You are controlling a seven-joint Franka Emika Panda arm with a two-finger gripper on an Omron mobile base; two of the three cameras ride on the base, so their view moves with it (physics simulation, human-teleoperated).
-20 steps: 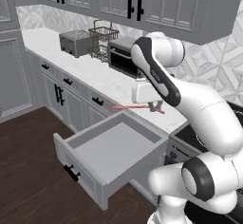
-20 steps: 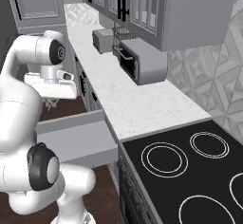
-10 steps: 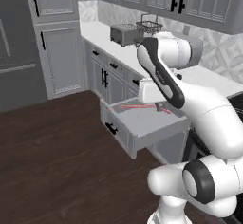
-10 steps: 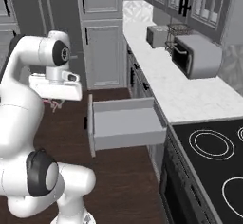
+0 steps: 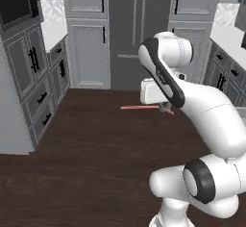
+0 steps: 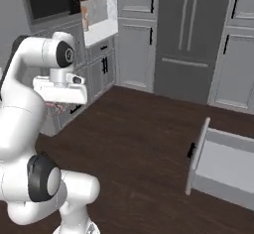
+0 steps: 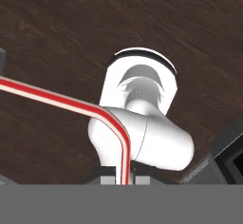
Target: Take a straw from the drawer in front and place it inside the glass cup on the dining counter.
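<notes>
In the left base view the tool is gripping the straw, jaws closed on it, above the dark floor. In the right base view the drawer is standing open. In the hand view the straw is pinched; cup placement remains.

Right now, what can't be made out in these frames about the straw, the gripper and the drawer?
- Gripper: fingertips can be made out in the left base view.
- Straw: its held end vanishes at the hand view's bottom edge.
- Drawer: cut off by the right base view's right edge.
</notes>
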